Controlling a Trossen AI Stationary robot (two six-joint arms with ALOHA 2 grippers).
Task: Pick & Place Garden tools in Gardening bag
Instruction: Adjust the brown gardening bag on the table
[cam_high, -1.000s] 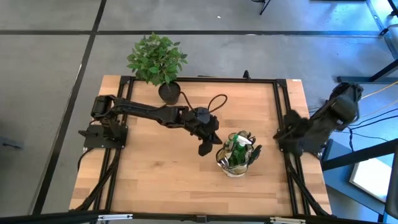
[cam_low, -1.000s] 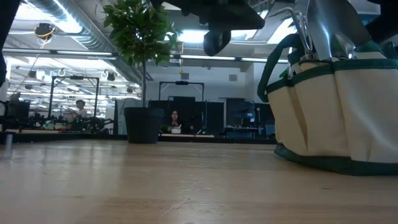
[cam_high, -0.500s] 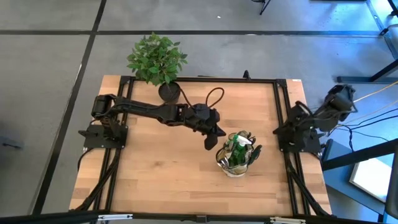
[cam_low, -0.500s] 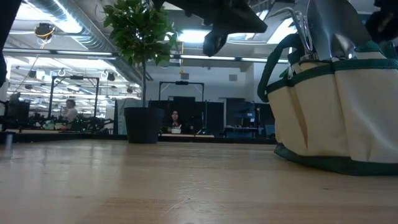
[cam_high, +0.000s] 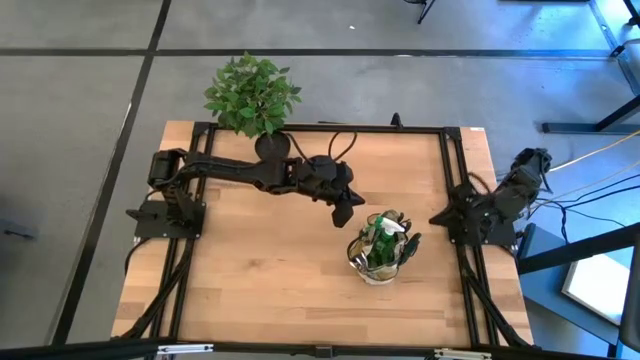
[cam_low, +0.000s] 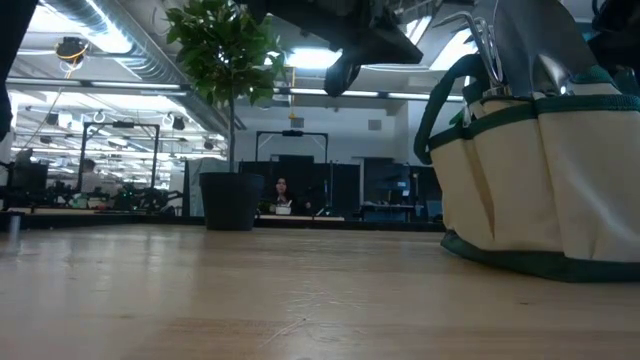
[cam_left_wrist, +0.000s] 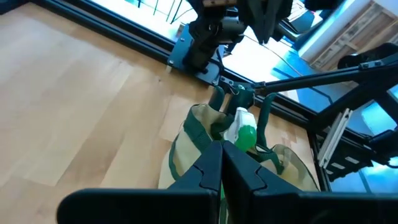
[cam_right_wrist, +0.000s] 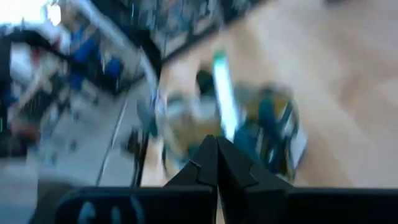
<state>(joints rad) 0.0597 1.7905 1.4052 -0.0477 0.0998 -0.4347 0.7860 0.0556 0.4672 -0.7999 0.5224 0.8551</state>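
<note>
The gardening bag (cam_high: 382, 250) stands upright on its base on the table, right of centre. Garden tools stick out of its top, among them a green spray bottle with a white trigger (cam_left_wrist: 240, 129) and metal blades (cam_low: 520, 45). My left gripper (cam_high: 343, 213) hovers shut just off the bag's far left side, above the table, holding nothing; it also shows in its wrist view (cam_left_wrist: 222, 163) and in the low view (cam_low: 343, 72). My right gripper (cam_high: 443, 217) is shut and empty at the table's right edge, pointing toward the bag (cam_right_wrist: 249, 124).
A leafy plant in a black pot (cam_high: 270, 145) stands at the table's far edge, close behind my left arm. A black frame rail (cam_high: 455, 190) runs along the table's right side. Bare wood (cam_high: 250, 270) lies left of and in front of the bag.
My left gripper, still shut, has swung away from the bag's left side toward the table's far edge, rising slightly. My right arm has folded down and back toward its base at the right edge, its gripper staying shut. The bag has not moved.
</note>
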